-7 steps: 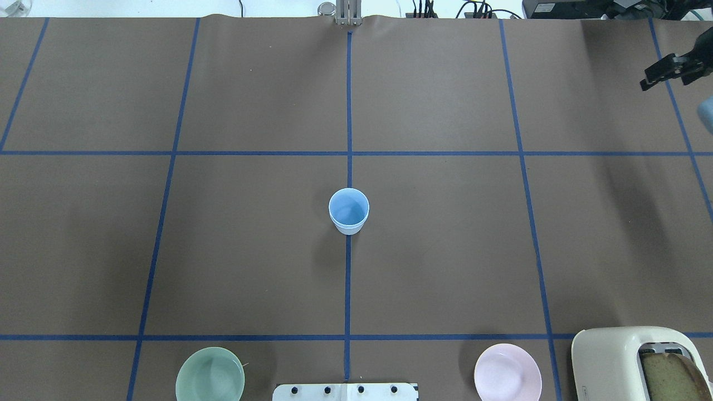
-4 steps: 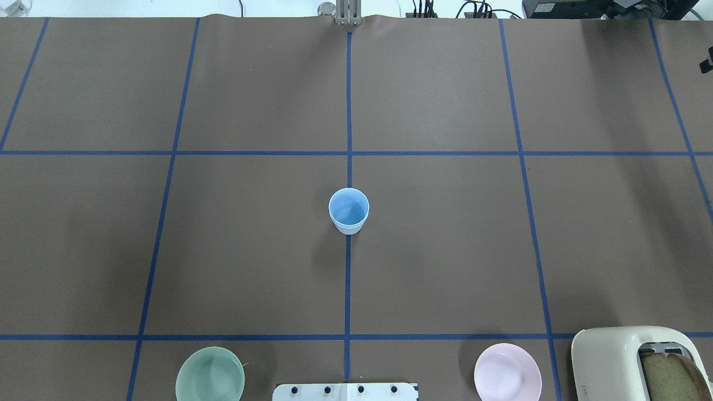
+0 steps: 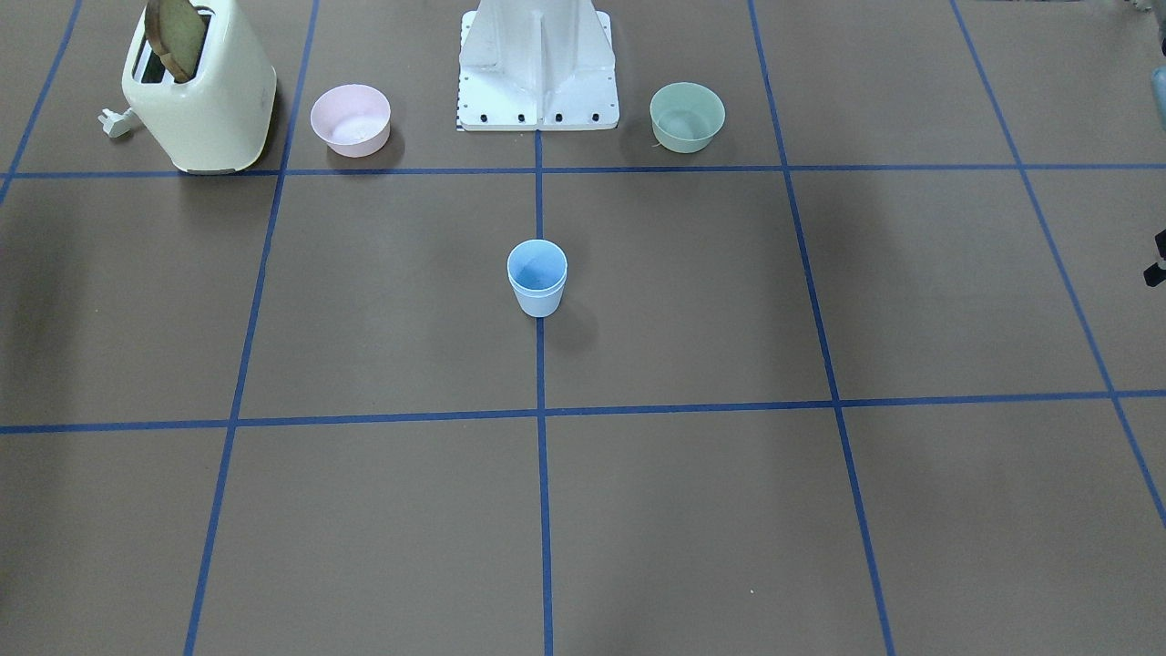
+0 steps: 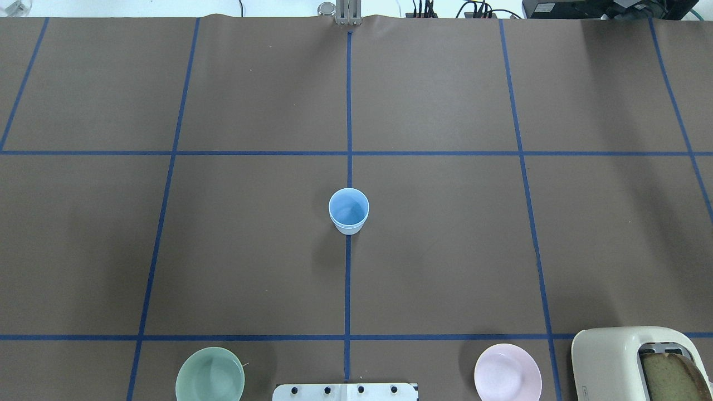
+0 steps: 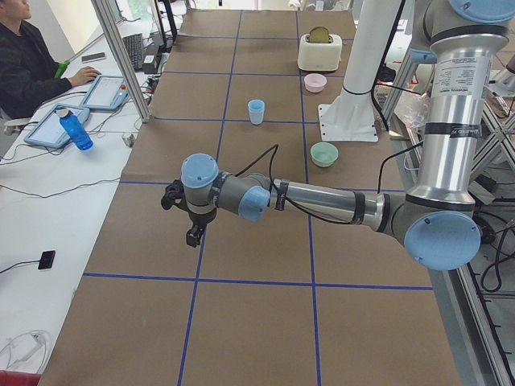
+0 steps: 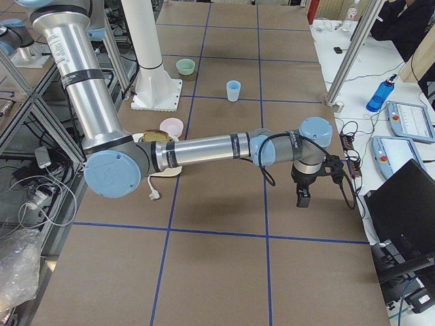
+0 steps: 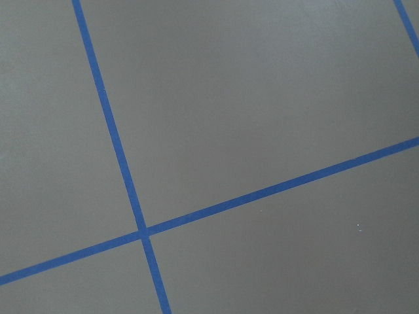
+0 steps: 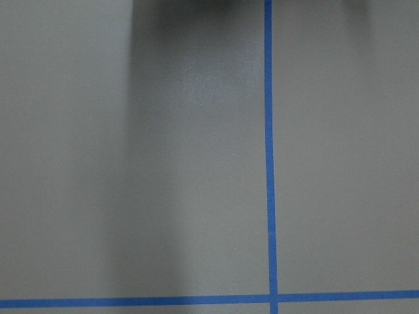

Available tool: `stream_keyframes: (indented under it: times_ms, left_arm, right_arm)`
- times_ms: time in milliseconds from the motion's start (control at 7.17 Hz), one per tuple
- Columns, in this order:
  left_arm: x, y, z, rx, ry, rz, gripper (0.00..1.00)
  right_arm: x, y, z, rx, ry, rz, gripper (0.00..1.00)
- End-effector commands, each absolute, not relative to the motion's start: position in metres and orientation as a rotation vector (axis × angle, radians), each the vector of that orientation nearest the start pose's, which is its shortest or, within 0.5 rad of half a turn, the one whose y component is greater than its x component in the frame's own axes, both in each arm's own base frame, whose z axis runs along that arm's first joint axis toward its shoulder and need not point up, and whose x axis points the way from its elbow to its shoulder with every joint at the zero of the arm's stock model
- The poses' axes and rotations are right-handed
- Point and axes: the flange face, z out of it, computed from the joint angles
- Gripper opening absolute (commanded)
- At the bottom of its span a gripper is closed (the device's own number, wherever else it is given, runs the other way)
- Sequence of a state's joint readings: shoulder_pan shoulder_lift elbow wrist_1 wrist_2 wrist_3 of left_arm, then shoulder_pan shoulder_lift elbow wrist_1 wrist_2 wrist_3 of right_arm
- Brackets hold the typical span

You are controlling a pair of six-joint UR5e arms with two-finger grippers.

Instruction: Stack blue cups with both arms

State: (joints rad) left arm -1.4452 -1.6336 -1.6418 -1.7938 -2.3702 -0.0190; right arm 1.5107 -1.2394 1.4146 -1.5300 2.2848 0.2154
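Observation:
The two blue cups (image 4: 348,210) stand nested one inside the other, upright on the centre tape line; they also show in the front view (image 3: 537,276) and both side views (image 5: 256,111) (image 6: 233,89). No gripper touches them. My left gripper (image 5: 193,235) hangs over the table far out on my left, and only a black sliver shows in the front view (image 3: 1158,262). My right gripper (image 6: 303,198) hangs far out on my right. I cannot tell whether either is open or shut. Both wrist views show only bare mat and tape.
A green bowl (image 4: 210,376) and a pink bowl (image 4: 507,372) sit near the white base column (image 3: 537,64). A cream toaster (image 4: 618,362) holding bread stands beside the pink bowl. Operators' desks with tablets and a bottle (image 5: 74,129) line the far edge.
My right gripper, seen at the overhead view's upper right edge a second ago, has moved out of that view to the right. The cups have not moved.

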Motion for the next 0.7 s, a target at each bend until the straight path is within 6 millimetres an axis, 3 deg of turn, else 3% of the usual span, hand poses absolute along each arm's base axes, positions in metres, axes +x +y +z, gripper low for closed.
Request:
stream_keyframes:
  times_ms: [0,558]
  left_arm:
    - [0.0055,-0.5359,0.5632,0.281,0.816,0.243,0.98]
    - [0.0054,-0.536,0.5639,0.282,0.814,0.243,0.98]
  right_arm:
    - [0.0287,-0.6318,0.5588,0.084,-0.752,0.073,1.0]
    - [0.0272,-0.6278,0.5629,0.072,-0.774,0.075,1.0]
